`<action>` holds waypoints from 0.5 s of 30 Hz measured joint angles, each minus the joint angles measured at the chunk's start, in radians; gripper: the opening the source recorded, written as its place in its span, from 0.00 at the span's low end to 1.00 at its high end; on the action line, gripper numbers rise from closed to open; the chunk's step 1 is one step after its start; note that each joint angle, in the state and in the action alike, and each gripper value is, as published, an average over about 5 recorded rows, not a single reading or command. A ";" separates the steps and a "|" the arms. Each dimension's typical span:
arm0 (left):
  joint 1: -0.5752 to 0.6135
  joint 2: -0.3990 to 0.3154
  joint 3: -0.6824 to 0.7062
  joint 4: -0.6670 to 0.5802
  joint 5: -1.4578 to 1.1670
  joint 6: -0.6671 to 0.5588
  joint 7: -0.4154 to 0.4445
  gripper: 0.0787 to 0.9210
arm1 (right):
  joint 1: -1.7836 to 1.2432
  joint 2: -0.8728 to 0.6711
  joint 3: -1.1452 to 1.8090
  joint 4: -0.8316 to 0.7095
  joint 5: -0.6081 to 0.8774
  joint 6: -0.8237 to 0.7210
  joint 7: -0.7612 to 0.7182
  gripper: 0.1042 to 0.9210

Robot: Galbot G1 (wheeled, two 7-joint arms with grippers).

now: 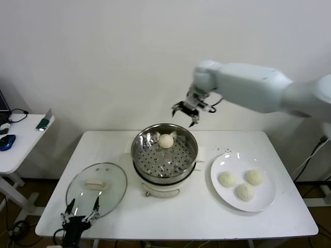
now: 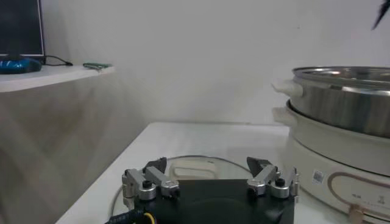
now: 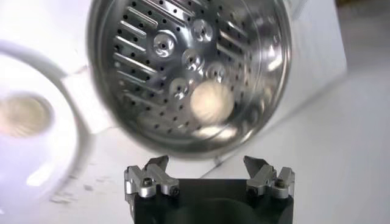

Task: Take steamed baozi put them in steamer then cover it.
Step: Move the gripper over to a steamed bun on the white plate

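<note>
One baozi (image 1: 166, 140) lies on the perforated tray at the far side of the steel steamer (image 1: 150, 157); it also shows in the right wrist view (image 3: 211, 101). Three more baozi (image 1: 227, 179) (image 1: 254, 176) (image 1: 245, 191) lie on the white plate (image 1: 227, 199) to the steamer's right. The glass cover (image 1: 96, 185) lies flat on the table to the steamer's left. My right gripper (image 1: 187, 111) hangs open and empty in the air above the steamer's far rim. My left gripper (image 1: 80, 213) is open and empty, low at the table's front edge next to the cover (image 2: 195, 167).
A white side table (image 1: 18, 142) with a blue mouse (image 1: 6, 141) and a small device stands at the far left. The steamer's cream base (image 2: 332, 158) stands close to the left gripper. The wall runs right behind the table.
</note>
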 measured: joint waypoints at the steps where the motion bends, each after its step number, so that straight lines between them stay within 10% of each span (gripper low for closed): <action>1: -0.001 0.000 0.000 0.000 0.000 0.000 0.000 0.88 | 0.004 -0.029 -0.015 0.022 0.016 -0.030 0.001 0.88; 15: -0.010 0.004 -0.005 -0.002 -0.002 -0.002 0.001 0.88 | -0.061 -0.283 -0.089 0.245 0.119 -0.354 0.062 0.88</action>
